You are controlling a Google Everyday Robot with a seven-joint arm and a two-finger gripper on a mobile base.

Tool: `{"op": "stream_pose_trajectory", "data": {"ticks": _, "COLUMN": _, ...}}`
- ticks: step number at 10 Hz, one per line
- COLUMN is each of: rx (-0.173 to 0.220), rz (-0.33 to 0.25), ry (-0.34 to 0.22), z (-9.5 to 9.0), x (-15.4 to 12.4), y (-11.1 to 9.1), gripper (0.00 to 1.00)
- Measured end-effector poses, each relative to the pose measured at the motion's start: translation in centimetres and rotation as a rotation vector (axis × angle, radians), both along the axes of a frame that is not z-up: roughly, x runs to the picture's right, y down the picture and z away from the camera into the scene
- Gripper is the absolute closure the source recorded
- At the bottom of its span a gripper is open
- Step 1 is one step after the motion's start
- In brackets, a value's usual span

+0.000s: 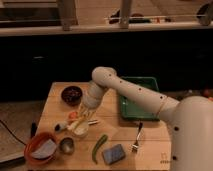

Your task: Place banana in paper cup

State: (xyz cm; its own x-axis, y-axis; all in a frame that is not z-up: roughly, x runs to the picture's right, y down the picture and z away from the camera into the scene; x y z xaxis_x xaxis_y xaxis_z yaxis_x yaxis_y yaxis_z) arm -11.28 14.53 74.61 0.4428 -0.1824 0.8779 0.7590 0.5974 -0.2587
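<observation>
My gripper (82,120) hangs from the white arm and points down at the left middle of the wooden table (150,145). It is directly above the paper cup (80,132), a small cream round cup. A slim pale-yellow banana (90,121) shows at the gripper's tip, by the cup's rim and sticking out to the left. The gripper hides part of the banana and of the cup's mouth. I cannot tell whether the banana is inside the cup or held above it.
A small orange item (73,115) lies left of the gripper. A metal cup (66,145) and an orange bowl (41,148) stand front left. A green pod (99,147), blue sponge (114,153) and fork (136,140) lie in front. A dark bowl (72,94) and green tray (131,107) are behind.
</observation>
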Motion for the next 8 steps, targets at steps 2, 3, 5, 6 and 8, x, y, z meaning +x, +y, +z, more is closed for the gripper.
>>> {"op": "stream_pose_trajectory", "data": {"ticks": 2, "rx": 0.001, "rz": -0.002, "ry": -0.002, "z": 0.01, "x": -0.05, "y": -0.05, "gripper": 0.2}}
{"op": "stream_pose_trajectory", "data": {"ticks": 3, "rx": 0.003, "rz": -0.004, "ry": -0.003, "z": -0.02, "x": -0.04, "y": -0.12, "gripper": 0.2}}
{"op": "stream_pose_trajectory", "data": {"ticks": 5, "rx": 0.004, "rz": -0.003, "ry": -0.005, "z": -0.02, "x": -0.07, "y": -0.27, "gripper": 0.2}}
{"op": "stream_pose_trajectory", "data": {"ticks": 6, "rx": 0.005, "rz": -0.003, "ry": -0.006, "z": 0.0, "x": -0.11, "y": -0.39, "gripper": 0.2}}
{"op": "stream_pose_trajectory", "data": {"ticks": 8, "rx": 0.004, "rz": -0.004, "ry": -0.007, "z": -0.02, "x": 0.07, "y": -0.53, "gripper": 0.2}}
